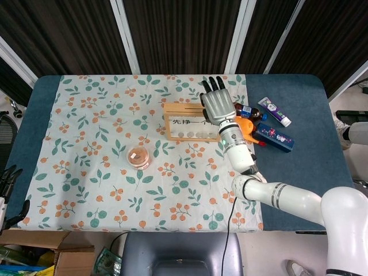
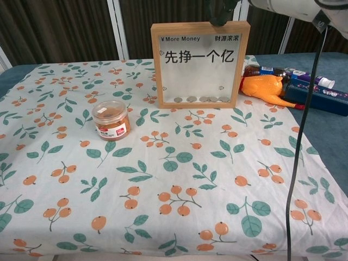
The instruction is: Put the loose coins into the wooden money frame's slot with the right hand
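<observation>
I see the wooden money frame point(image 2: 200, 63) standing upright toward the far edge of the desk, a little right of the middle, on the floral cloth point(image 2: 163, 179). Through its clear front, in the chest view, several coins point(image 2: 201, 99) lie in a row along the bottom of the frame (I cannot count them surely). The front carries the words "More Money" and a line of large Chinese characters.

My right hand point(image 1: 217, 104) hangs over the frame's right end, back of the hand up in the head view, its dark fingers point(image 1: 213, 84) stretched out toward the far edge. From the chest camera only the fingertips show, just at the frame's top edge near its right corner. Whether they pinch a coin I cannot tell; neither view shows the underside of the hand clearly.

Just right of the frame lies an orange toy chicken point(image 2: 265, 88), and behind it a dark bottle point(image 2: 255, 70). Further toward the right edge, on the bare blue desk point(image 1: 305, 167), sit a dark blue box point(image 2: 321, 99) and a white tube point(image 1: 273, 111).

Left of the frame and nearer me, a small round jar point(image 2: 111, 120) with a clear lid stands on the cloth, well apart from the frame.

My left hand point(image 1: 7, 179) shows only as dark fingers beyond the desk's left edge, spread and holding nothing.
</observation>
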Tool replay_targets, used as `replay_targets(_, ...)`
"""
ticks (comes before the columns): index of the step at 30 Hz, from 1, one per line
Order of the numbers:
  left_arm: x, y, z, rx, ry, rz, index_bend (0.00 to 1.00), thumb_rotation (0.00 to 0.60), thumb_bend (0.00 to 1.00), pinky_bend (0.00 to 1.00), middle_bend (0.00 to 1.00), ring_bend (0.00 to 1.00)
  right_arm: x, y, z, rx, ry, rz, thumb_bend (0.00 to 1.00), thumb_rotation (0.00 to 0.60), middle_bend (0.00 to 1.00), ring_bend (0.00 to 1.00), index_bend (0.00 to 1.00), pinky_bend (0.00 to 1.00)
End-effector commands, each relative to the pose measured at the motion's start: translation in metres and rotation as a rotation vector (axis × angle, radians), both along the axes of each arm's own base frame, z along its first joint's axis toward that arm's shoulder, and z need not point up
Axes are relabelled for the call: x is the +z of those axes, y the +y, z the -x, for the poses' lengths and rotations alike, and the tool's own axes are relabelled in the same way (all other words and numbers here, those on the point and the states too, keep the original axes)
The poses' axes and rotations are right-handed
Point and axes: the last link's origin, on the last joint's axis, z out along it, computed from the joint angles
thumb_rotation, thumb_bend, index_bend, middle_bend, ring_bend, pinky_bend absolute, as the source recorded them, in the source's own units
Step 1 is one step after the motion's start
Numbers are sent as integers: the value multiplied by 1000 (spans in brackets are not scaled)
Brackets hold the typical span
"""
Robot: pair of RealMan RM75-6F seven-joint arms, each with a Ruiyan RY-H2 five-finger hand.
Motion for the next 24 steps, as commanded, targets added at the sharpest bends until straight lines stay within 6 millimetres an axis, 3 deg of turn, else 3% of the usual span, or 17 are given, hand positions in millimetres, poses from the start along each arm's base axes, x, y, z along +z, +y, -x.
replay_targets(1, 0, 0, 0, -1, 0, 0, 0, 600, 448, 0, 0, 0, 1, 1, 0, 2, -12, -1, 622, 600, 228, 63, 570, 136)
replay_targets(6, 0, 0, 0, -2, 1, 2, 0, 600, 448, 0, 0, 0, 5, 4, -1, 10, -45, 7, 622, 600, 226, 62, 501, 136)
replay_targets(11, 0, 0, 0, -4, -2, 1, 0, 600, 449, 0, 0, 0, 24, 33, 6, 90, -115, 46, 603, 600, 184, 42, 321, 137)
replay_targets(15, 0, 0, 0, -1, 0, 1, 0, 600, 448, 0, 0, 0, 44, 78, 42, 106, -150, 51, 553, 600, 144, 8, 223, 124)
replay_targets(20, -3, 0, -2, -7, 12, 1, 0, 600, 450, 0, 0, 0, 68, 151, 98, 14, -132, 21, 503, 600, 62, 0, 120, 14)
replay_targets(24, -5, 2, -3, -6, 25, 0, 0, 600, 450, 0, 0, 0, 78, 204, 141, -41, -123, 33, 467, 600, 37, 0, 88, 0)
